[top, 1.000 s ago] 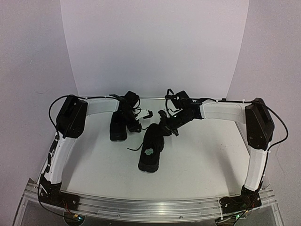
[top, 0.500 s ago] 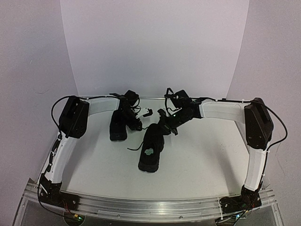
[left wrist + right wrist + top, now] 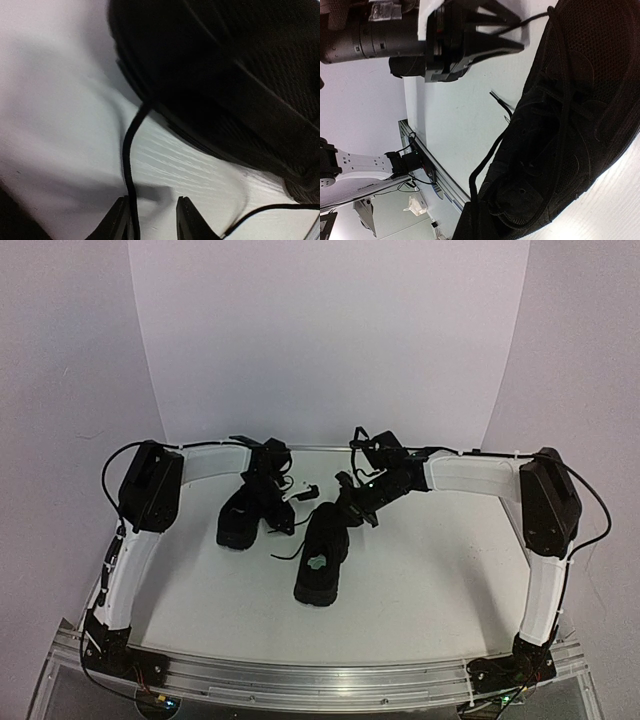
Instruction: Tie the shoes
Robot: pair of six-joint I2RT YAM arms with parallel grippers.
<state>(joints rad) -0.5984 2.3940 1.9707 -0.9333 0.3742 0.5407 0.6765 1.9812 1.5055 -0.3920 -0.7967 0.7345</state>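
Near shoe (image 3: 326, 538) lies mid-table (image 3: 430, 570), pale patch (image 3: 318, 562) showing inside, one end toward the arm bases. A loose lace end trails off its left side.

Far shoe (image 3: 238, 523) sits further back and to the left, apart from the first and angled.

Left claw (image 3: 152, 220) hangs by the far shoe. Fingers parted, with a lace (image 3: 127, 165) running down through the gap, close against one finger (image 3: 120, 222). Not pinched.

Right claw (image 3: 352, 508) is at the far end of the near shoe, closed. A second lace (image 3: 485, 160) runs from that shoe's upper straight into its tips, so it is held there.
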